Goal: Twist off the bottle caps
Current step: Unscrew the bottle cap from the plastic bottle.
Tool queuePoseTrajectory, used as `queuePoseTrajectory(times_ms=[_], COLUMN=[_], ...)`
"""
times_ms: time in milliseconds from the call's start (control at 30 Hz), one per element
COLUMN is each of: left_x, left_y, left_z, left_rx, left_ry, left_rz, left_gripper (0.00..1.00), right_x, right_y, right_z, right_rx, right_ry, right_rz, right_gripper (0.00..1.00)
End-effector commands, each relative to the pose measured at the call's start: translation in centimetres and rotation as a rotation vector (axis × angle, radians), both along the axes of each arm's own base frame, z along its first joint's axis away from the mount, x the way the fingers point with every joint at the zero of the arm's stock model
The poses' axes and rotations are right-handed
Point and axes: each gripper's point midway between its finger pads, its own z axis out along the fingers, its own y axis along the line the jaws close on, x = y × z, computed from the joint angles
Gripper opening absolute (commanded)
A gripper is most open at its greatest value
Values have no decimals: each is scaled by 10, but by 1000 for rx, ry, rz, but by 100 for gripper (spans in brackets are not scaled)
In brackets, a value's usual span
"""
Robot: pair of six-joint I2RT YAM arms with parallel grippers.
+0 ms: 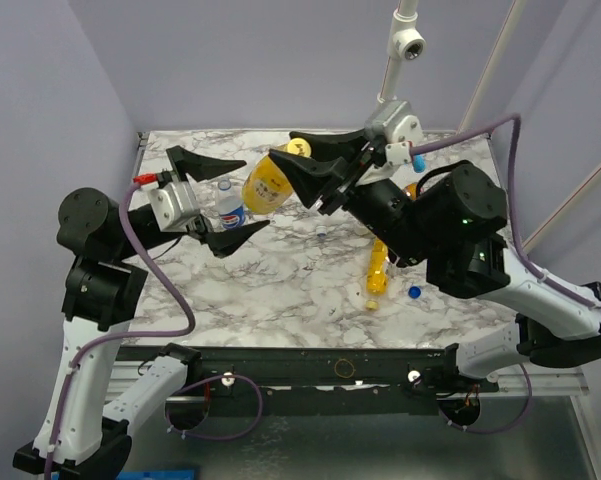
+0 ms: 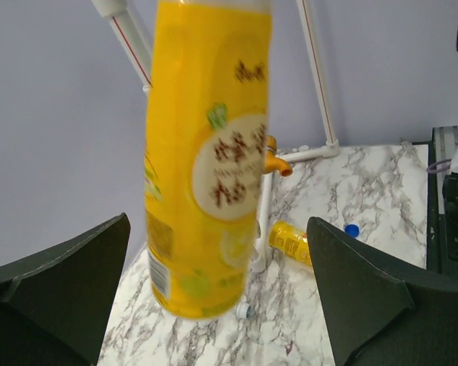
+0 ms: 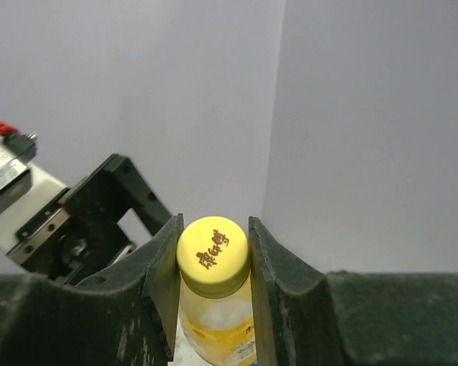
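1. Right claw (image 3: 212, 232): nearly closed, its 2 fingers pinching the yellow cap (image 3: 212, 255) from both sides. The cap sits on the neck of 1 yellow bottle (image 1: 268, 183), which is held in the air above the far left part of the marble table (image 1: 280, 290).

2. Left claw (image 1: 253, 195): spread wide and holding nothing. In the left wrist view its 2 fingers (image 2: 68, 290) stand on either side of the held bottle's lower end, with a clear gap on each side.

3. Blue-labelled bottle (image 1: 230, 207): 1, upright on the table, just beside the left claw's fingers in the top view.

4. Second yellow bottle (image 1: 377, 268): 1, lying on its side on the right part of the table, under the right arm. Whether it has a cap on cannot be told.

5. Blue cap (image 1: 414, 292): 1, loose on the table, near the lying bottle's right side.
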Motion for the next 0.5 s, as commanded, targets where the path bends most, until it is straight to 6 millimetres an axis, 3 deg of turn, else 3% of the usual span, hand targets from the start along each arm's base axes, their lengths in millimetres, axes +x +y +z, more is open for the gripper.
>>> queuePoseTrajectory(times_ms=[0, 200, 467], left_x=[16, 17, -5], left_y=[1, -4, -17], left_z=[27, 21, -23], left_rx=[-76, -108, -11], left_ry=[-53, 26, 226], left_rz=[41, 3, -160], left_gripper=[99, 99, 99], right_x=[-3, -6, -4], right_y=[34, 44, 43], right_z=[-43, -48, -42], right_rx=[-90, -66, 16], right_ry=[145, 146, 129], right_rz=[77, 106, 104], right_gripper=[1, 1, 1])
